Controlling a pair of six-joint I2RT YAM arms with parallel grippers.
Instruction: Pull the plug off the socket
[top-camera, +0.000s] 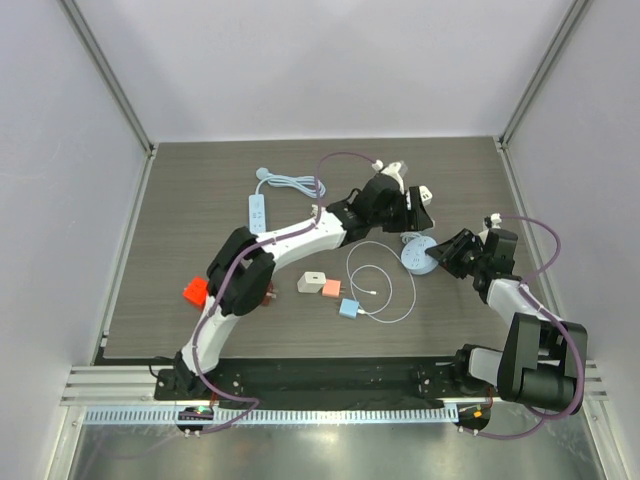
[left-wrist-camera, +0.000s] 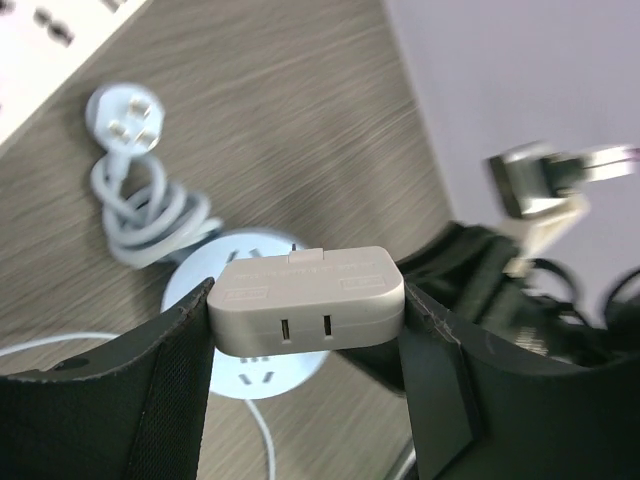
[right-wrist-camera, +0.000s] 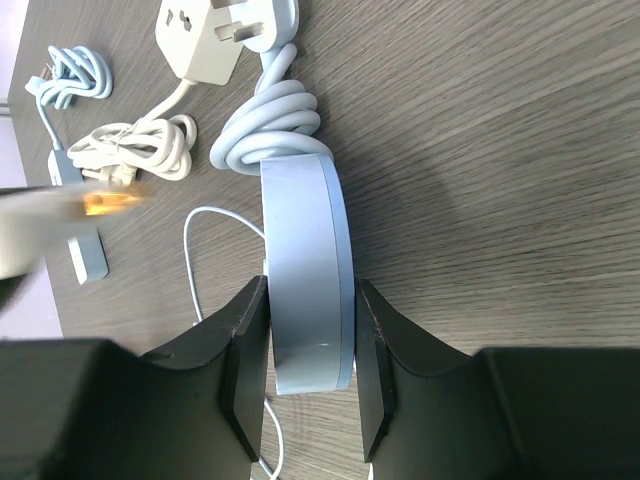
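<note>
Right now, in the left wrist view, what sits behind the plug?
The round blue socket, its face partly showing; the plug covers the rest. The plug's pins are hidden.

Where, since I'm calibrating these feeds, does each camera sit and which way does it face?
Top external: above and behind the robot, looking down on the table; left arm and right arm show whole.
Left wrist: on the left wrist, looking down past left fingers clamping the plug.
Right wrist: on the right wrist, looking out over the tabletop; right fingers clamp the round socket edge-on.
Shared: both wrist views show the round socket and coiled cable.
</note>
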